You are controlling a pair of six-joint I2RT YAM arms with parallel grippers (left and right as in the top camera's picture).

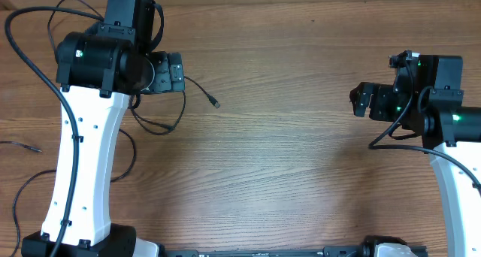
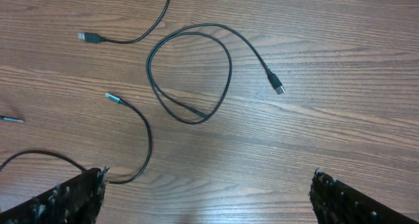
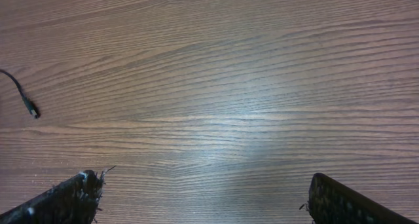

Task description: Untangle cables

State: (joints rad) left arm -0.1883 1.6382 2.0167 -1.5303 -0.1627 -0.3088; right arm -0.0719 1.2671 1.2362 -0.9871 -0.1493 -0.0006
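Left gripper [image 2: 208,178]: the jaws are held wide apart, with wood and a bend of black cord seen between the dark fingers [image 2: 72,198].
Right gripper [image 3: 204,179]: the jaws are likewise spread fully, and bare wood is framed between them.
Looped cable [image 2: 229,70]: a thin black cord with a silver-tipped plug is laid in one open loop just ahead of the left gripper; its plug end is turned away to the right, apart from the other cords.
Hooked cable [image 2: 150,142]: a second thin black cord is curved from a silver tip down to the left finger's edge, near the loop but not crossing it.
USB cable [image 2: 91,38]: a third black cord with a flat silver plug is seen at the upper left, running out of view at the top.
Stray plug end [image 3: 29,109]: a black tip is seen at the left border of the right wrist view; which cord it belongs to cannot be told.
Wood-grain brown table [image 1: 285,174]: a wide stretch is left open between the two arms.
Edges: the far table edge is seen along the top of the overhead view, close behind the white-and-black left arm [image 1: 83,159].
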